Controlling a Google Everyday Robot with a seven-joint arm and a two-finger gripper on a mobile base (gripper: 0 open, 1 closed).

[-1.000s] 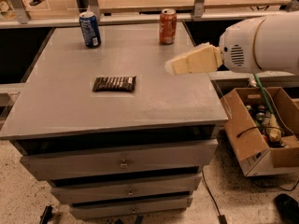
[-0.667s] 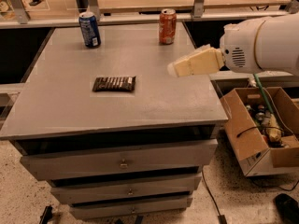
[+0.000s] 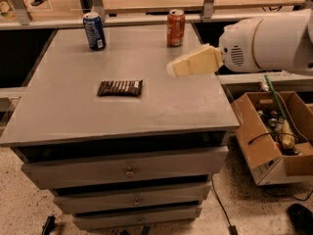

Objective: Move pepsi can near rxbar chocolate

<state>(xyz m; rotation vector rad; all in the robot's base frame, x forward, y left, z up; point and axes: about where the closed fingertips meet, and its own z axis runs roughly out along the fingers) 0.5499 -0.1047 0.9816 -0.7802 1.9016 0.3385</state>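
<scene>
The pepsi can (image 3: 94, 31), blue with a silver top, stands upright at the far left of the grey cabinet top (image 3: 161, 106). The rxbar chocolate (image 3: 120, 87), a flat dark wrapped bar, lies near the middle-left of the top. My gripper (image 3: 172, 69) is the cream-coloured end of the white arm (image 3: 266, 40) reaching in from the right. It hovers over the right part of the top, well right of the bar and far from the pepsi can, holding nothing.
An orange-red soda can (image 3: 175, 27) stands upright at the far right of the top, just behind the gripper. An open cardboard box (image 3: 271, 136) of clutter sits on the floor to the right. Drawers (image 3: 127, 170) front the cabinet. A rail with metal posts runs behind.
The gripper has moved slightly left over the top. The cans and the bar have not moved.
</scene>
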